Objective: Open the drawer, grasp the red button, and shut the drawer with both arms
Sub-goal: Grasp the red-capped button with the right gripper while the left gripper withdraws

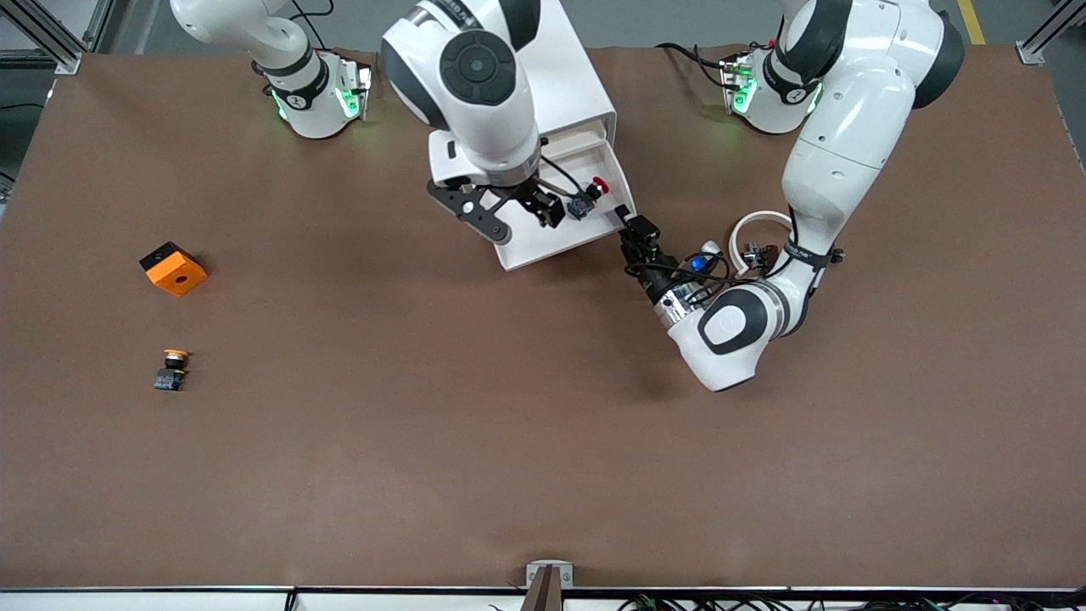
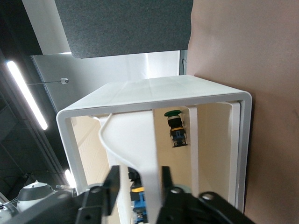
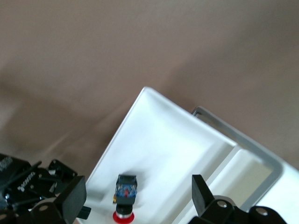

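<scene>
The white drawer [image 1: 543, 246] stands pulled out of its white cabinet [image 1: 585, 85] toward the front camera. The button [image 1: 587, 199] lies on its side in the drawer, its red cap [image 1: 600, 184] toward the cabinet. My right gripper [image 1: 509, 208] hangs open over the drawer. In the right wrist view [image 3: 138, 200] the button [image 3: 125, 191] lies below and between its fingers, untouched. My left gripper [image 1: 632, 222] is at the drawer's front corner, at the left arm's end. In the left wrist view [image 2: 138, 184] its open fingers stand on either side of the white handle [image 2: 145, 154].
An orange cube [image 1: 173, 268] and an orange-capped button [image 1: 173, 369] lie toward the right arm's end of the table, nearer to the front camera than the drawer. The left arm's elbow [image 1: 734, 327] rests low over the table beside the drawer.
</scene>
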Action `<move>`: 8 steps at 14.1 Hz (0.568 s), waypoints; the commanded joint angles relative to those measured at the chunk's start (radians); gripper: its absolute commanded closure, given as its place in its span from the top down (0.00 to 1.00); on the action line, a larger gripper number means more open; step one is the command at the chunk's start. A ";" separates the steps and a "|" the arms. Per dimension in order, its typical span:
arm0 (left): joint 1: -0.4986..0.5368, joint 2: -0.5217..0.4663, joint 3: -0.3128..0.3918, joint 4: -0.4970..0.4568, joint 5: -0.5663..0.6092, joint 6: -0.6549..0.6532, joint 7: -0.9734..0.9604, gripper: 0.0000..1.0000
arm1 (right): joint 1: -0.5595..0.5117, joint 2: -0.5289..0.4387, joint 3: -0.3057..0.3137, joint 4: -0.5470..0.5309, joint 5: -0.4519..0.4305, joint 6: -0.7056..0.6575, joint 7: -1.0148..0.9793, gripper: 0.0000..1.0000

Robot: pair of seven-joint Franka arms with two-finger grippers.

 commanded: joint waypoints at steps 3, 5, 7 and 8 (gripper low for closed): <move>0.010 -0.035 0.002 -0.003 0.034 -0.002 0.011 1.00 | 0.104 0.058 -0.012 0.031 -0.058 0.032 0.098 1.00; 0.013 -0.054 0.002 0.027 0.085 0.023 0.037 1.00 | 0.129 0.084 -0.011 0.027 -0.062 0.086 0.144 1.00; 0.013 -0.071 0.001 0.062 0.128 0.038 0.119 1.00 | 0.144 0.107 -0.012 0.027 -0.083 0.098 0.152 1.00; 0.011 -0.078 0.001 0.075 0.157 0.038 0.178 1.00 | 0.148 0.117 -0.012 0.027 -0.085 0.106 0.154 1.00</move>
